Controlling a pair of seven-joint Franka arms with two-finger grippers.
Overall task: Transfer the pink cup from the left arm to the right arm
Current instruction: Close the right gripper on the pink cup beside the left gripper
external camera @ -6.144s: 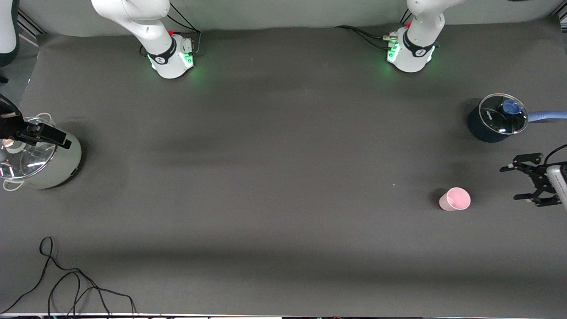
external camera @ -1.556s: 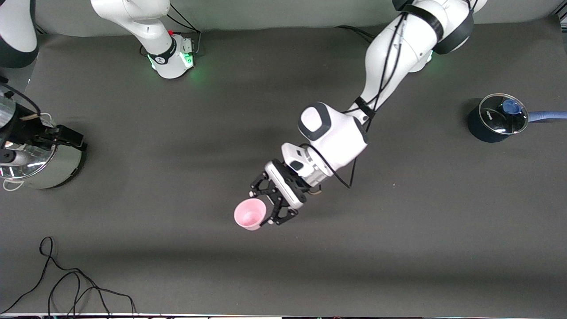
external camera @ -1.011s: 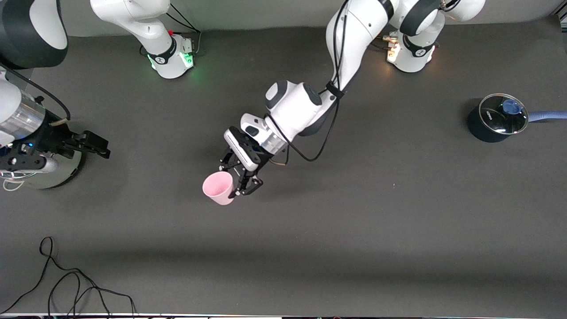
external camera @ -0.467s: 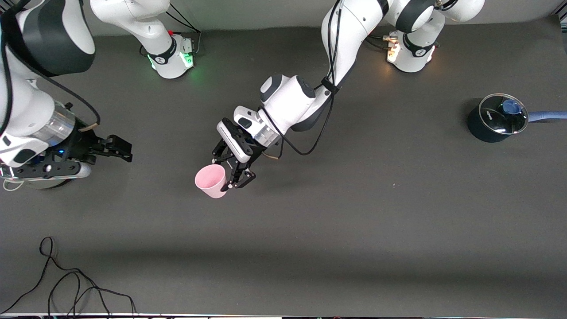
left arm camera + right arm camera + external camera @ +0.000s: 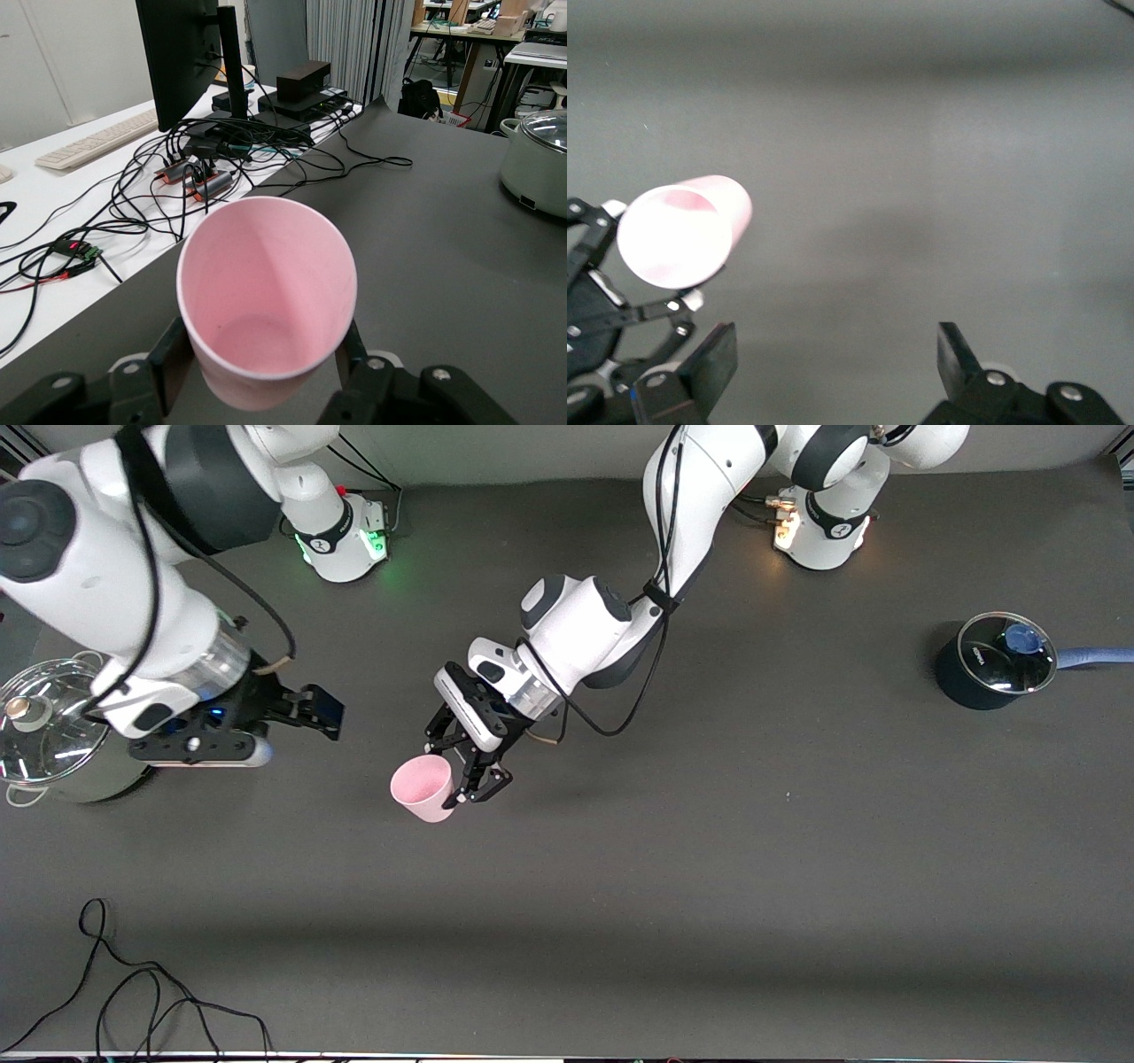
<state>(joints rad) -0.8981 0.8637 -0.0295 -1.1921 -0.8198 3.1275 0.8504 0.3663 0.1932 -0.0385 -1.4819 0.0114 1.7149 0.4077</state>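
The pink cup is held in the air over the middle of the table, tilted with its open mouth toward the right arm's end. My left gripper is shut on its lower wall. In the left wrist view the cup sits between the two black fingers of the left gripper. My right gripper is open and empty, in the air a short way from the cup's mouth. In the right wrist view the right gripper stands wide open and the cup shows off to one side of it.
A pale green pot with a glass lid stands at the right arm's end, also in the left wrist view. A dark blue pot with a glass lid stands at the left arm's end. A black cable lies near the front edge.
The left arm carried the cup from the left arm's end to the middle and now holds it still. The right gripper has moved from over the pale green pot toward the cup.
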